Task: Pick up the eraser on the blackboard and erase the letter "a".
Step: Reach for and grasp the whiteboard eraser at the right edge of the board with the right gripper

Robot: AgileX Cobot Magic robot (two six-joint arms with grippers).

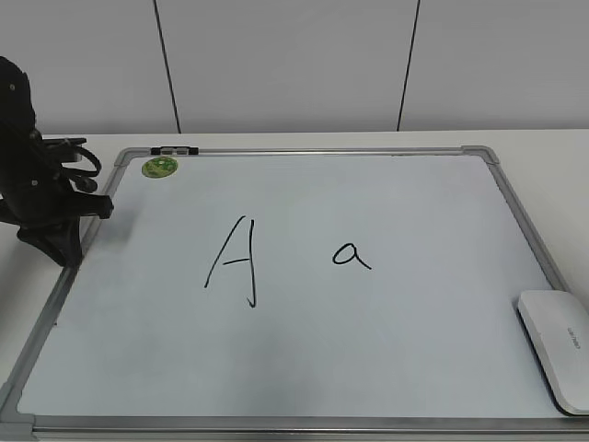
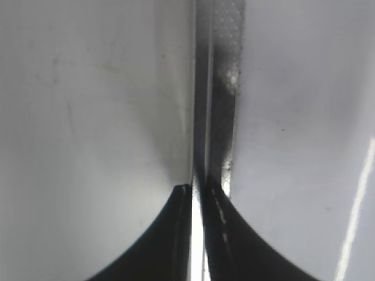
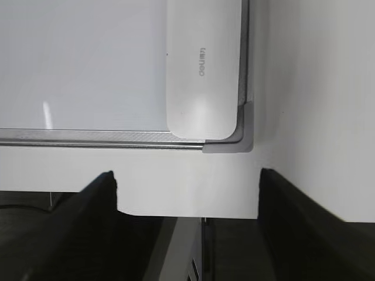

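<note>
The blackboard (image 1: 414,359) is a white board in a silver frame lying flat on the table. A capital "A" (image 1: 235,262) and the small letter "a" (image 1: 352,255) are written near its middle. The white eraser (image 1: 557,345) lies at the board's near right corner. In the right wrist view the eraser (image 3: 202,70) lies just ahead of my right gripper (image 3: 186,175), which is open, empty and off the board by the table's front edge. My left gripper (image 1: 66,250) is closed on the board's left frame (image 2: 222,117).
A round green sticker (image 1: 159,167) and a small black clip (image 1: 174,150) sit at the board's far left corner. A grey plastic corner piece (image 3: 245,137) of the board's frame is beside the eraser. A white wall stands behind the table.
</note>
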